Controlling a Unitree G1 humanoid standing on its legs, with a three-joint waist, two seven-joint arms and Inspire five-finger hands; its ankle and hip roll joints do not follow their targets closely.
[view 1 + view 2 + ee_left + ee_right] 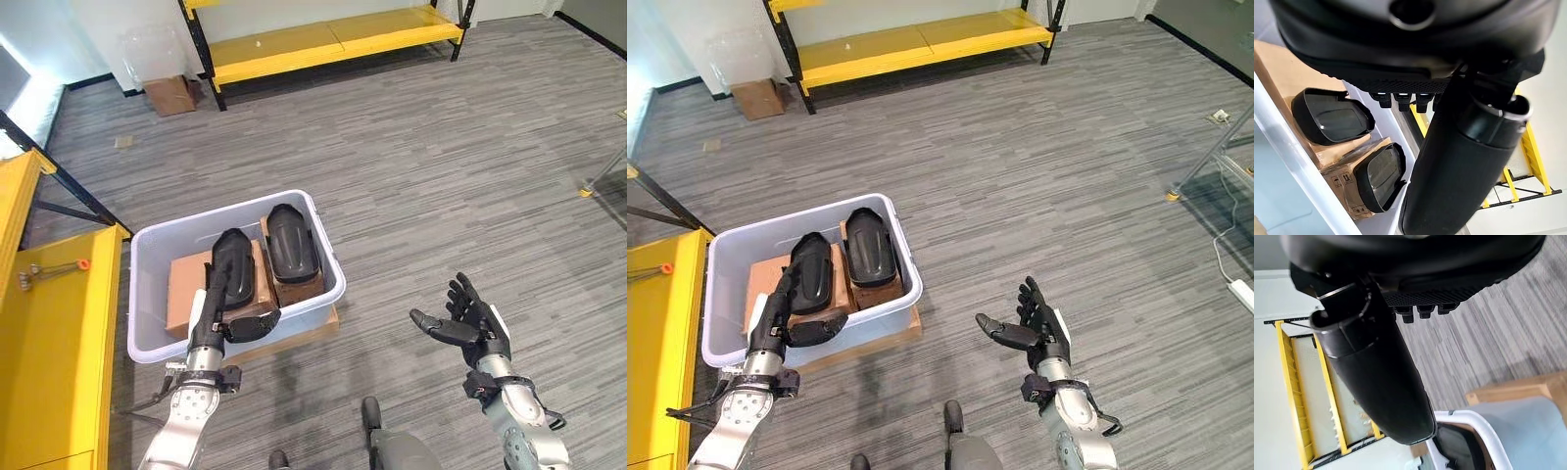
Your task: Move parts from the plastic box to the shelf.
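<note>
Parts — nearer black part (232,268) directly beyond left hand (217,311), long axis in line with straight, unclenched fingers; right hand (472,323) spread, well apart.

One plastic box (147,245), two black parts (292,243), perhaps two cardboard boxes (186,284) inside.

Two silver-grey metal forearms are seen, each ended by a dark collar at the wrist. The black, glossy plastic left hand (217,311) and the matching black right hand (468,321) are fitted with segmented fingers; a white panel is borne along the right hand's edge.
</note>
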